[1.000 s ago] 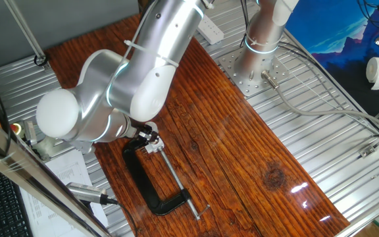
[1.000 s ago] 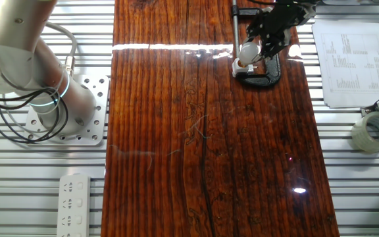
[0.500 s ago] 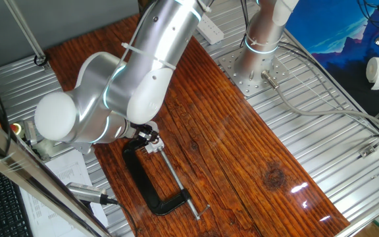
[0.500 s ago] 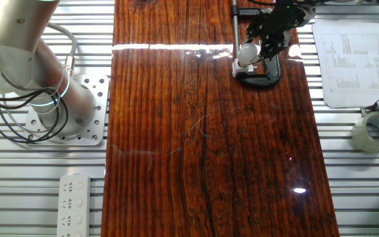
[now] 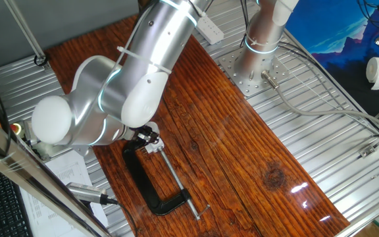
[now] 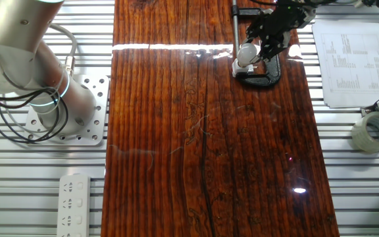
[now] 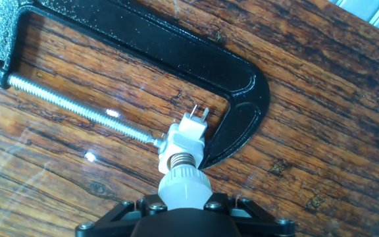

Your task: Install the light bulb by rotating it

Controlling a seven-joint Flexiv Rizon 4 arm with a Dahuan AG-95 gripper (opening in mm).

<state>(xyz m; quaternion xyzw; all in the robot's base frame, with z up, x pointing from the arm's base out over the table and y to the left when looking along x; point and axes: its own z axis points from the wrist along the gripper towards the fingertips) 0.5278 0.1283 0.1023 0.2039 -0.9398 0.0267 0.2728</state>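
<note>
Step in hand, as judged: screwing the light bulb into the socket block, which the black C-clamp grips in its jaws, lying flat on the wooden table. Advice: keep the bulb's axis in line with the socket and turn with light downward pressure, so the threads do not cross.

The gripper pinches the bulb's pale head at the bottom centre of the hand view. The bulb is small and whitish; its silvery threads show, so seating appears incomplete.
</note>
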